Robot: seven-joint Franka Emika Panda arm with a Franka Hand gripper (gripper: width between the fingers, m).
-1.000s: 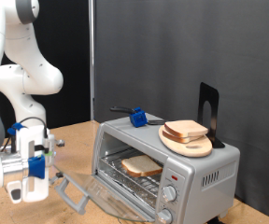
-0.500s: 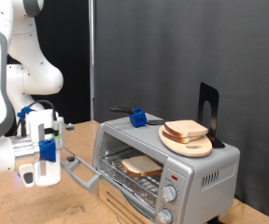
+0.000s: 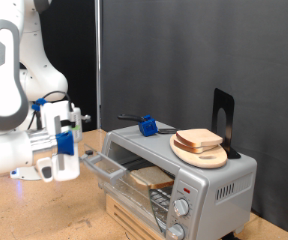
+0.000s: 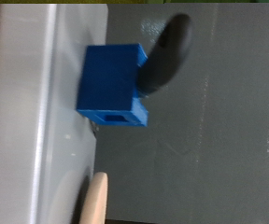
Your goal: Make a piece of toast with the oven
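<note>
Tool hangs at the exterior view's left, against the raised oven door; its jaws are open. One piece of toast lies inside on the rack, to the tool's right. Wooden worktop below, black curtain behind.

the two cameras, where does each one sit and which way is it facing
Exterior view: off the arm, facing the oven from its front; the white arm and its tool show at the exterior view's left, by the half-raised oven door.
Wrist view: on the hand, looking along the fingers at the oven's grey top; no fingers show.
Shared: the blue block with its black handle, and the wooden plate on the oven.
</note>
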